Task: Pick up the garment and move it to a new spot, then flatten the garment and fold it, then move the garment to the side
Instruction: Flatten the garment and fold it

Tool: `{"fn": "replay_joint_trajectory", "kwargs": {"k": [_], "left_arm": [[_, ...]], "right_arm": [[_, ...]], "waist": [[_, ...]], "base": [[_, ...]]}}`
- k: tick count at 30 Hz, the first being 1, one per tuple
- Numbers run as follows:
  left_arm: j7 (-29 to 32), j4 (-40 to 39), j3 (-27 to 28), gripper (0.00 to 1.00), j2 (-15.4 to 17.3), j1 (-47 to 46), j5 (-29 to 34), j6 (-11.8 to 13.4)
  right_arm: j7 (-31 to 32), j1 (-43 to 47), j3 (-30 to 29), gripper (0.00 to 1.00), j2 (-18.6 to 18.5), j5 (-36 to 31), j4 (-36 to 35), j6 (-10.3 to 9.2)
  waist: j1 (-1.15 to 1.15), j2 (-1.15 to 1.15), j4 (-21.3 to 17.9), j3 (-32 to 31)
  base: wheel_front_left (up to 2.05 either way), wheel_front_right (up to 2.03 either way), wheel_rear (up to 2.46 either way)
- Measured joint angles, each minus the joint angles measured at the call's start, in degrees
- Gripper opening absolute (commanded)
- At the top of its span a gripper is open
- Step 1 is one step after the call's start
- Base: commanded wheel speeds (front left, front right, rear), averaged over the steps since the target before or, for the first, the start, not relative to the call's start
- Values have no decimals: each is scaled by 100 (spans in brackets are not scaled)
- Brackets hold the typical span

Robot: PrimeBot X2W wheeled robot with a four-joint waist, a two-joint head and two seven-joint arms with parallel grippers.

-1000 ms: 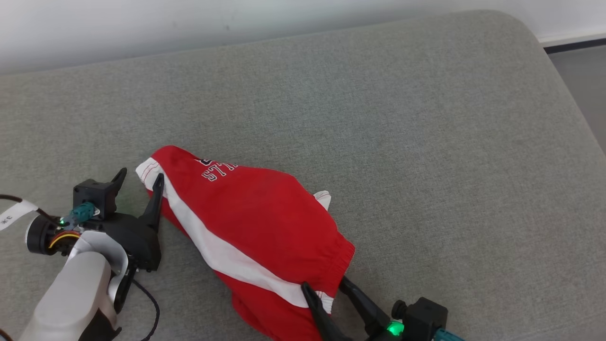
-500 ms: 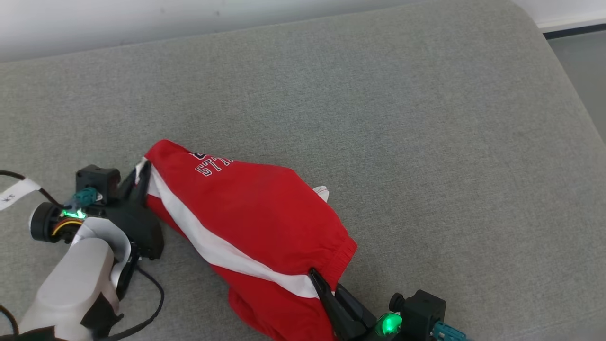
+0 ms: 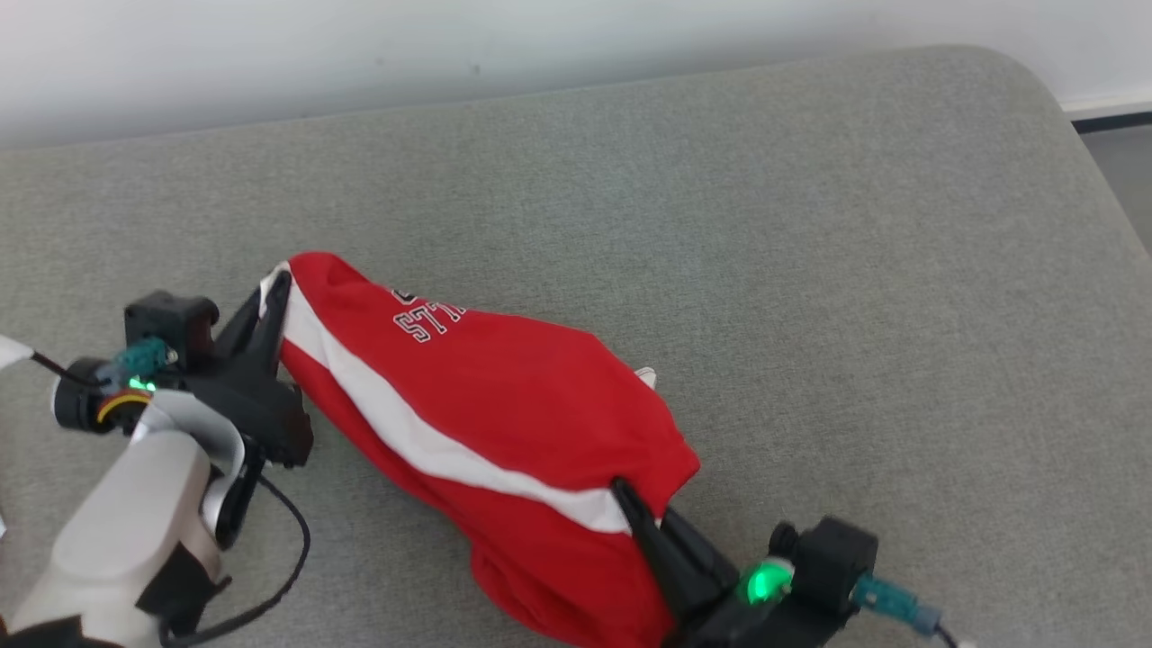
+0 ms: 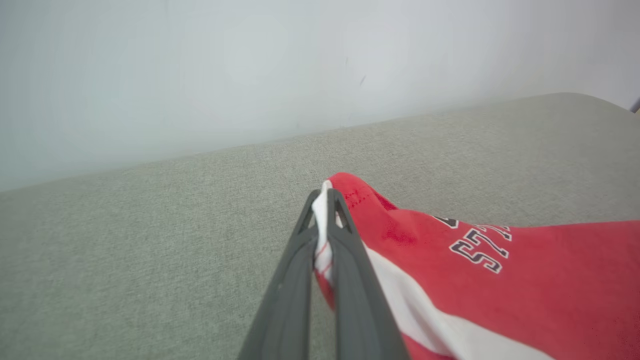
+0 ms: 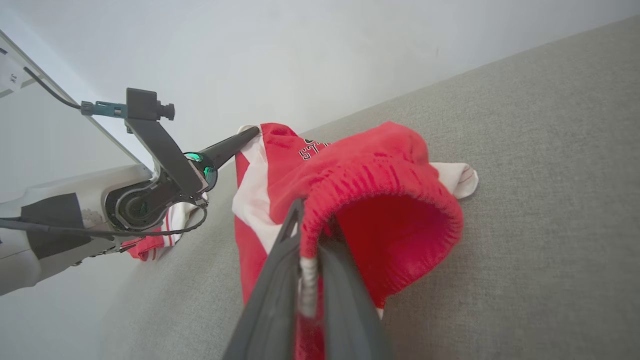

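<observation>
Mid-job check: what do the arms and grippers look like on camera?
The left gripper and right gripper each have two long, tapering dark grey fingers on a black body with a green light and a teal connector. The left forearm is pale grey, trailing a looping black cable.

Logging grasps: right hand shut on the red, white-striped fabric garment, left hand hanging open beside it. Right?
No: the left hand is also shut on the red, white-striped fabric garment, pinching its white-edged corner, as the left wrist view shows.
</observation>
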Motion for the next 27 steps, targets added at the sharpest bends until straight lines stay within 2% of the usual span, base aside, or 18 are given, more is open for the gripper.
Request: {"fn": "replay_joint_trajectory", "kwargs": {"k": [6, 13, 20, 24, 27], "left_arm": [[199, -35, -189, 0, 144, -764, -101, 0], [818, -96, -342, 0, 216, -2378, -230, 0], [1382, 305, -175, 0, -49, -4244, -332, 57], [1483, 615, 165, 0, -367, -5347, -577, 269], [1541, 878, 419, 0, -463, -6052, -736, 459]], "right_arm": [[60, -1339, 225, 0, -446, 860, 293, 0], [715, -3719, -5, 0, -668, 1781, 858, -1], [1328, -6187, -203, 0, -842, 2484, 1669, 0], [1672, -7446, -236, 0, -1000, 2679, 2276, 0], [1779, -8317, -290, 0, -1141, 2772, 2751, 0]], "waist": [[0, -1, 163, -84], [1, 0, 219, 262], [2, 0, 302, 823], [2, 0, 374, 1171], [2, 1, 433, 1430]], "base": [[0, 0, 0], [0, 0, 0], [0, 0, 0], [0, 0, 0], [0, 0, 0]]}}
